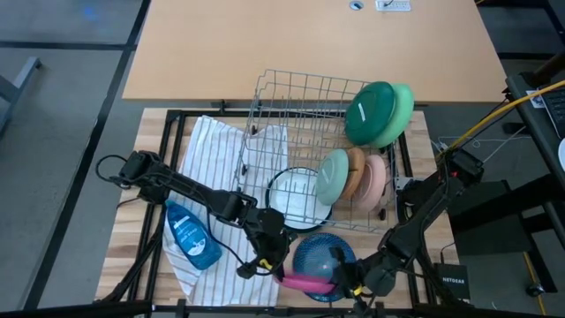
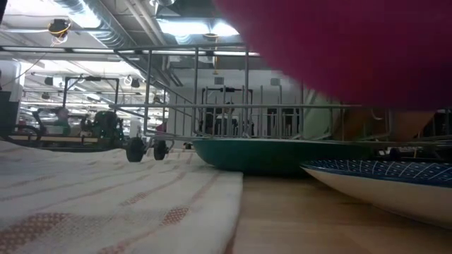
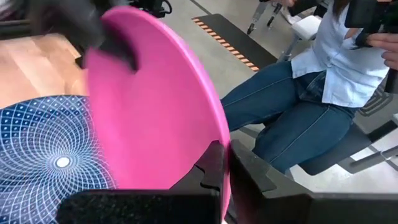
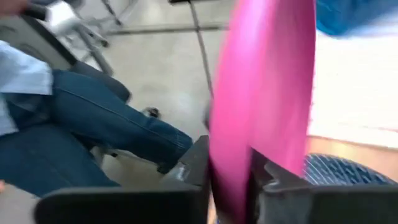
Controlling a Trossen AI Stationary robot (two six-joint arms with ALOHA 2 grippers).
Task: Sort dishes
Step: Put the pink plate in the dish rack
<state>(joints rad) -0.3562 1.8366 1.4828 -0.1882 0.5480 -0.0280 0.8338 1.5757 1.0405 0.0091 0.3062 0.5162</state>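
Observation:
A magenta plate (image 1: 305,283) hangs on edge over the table's near edge, between my two grippers. My left gripper (image 1: 269,261) is shut on its left rim and my right gripper (image 1: 349,284) is shut on its right rim. Under it a blue patterned plate (image 1: 322,254) lies flat on the wood. A bowl, white inside with a dark rim (image 1: 296,194), sits at the front of the grey wire rack (image 1: 305,106). In the rack, dark green and light green plates (image 1: 380,113) and sage, tan and peach plates (image 1: 353,175) stand on edge. My left gripper pinches the magenta plate's rim (image 3: 214,134) between its two fingers, one on each face, coming from the table's left and slanting down. The plate stands on edge, lifted clear of the table. My right gripper pinches the opposite rim (image 4: 233,155) between its two fingers (image 4: 193,165), one on each face, coming from the table's right and slanting down. The plate rises away from the fingers, clear of the blue patterned plate (image 4: 339,168).
A blue soap bottle (image 1: 192,234) lies on a striped towel (image 1: 216,146) at the left of the rack. A seated person in jeans (image 3: 292,106) is just beyond the table's near edge. Bare tabletop (image 1: 265,44) lies behind the rack.

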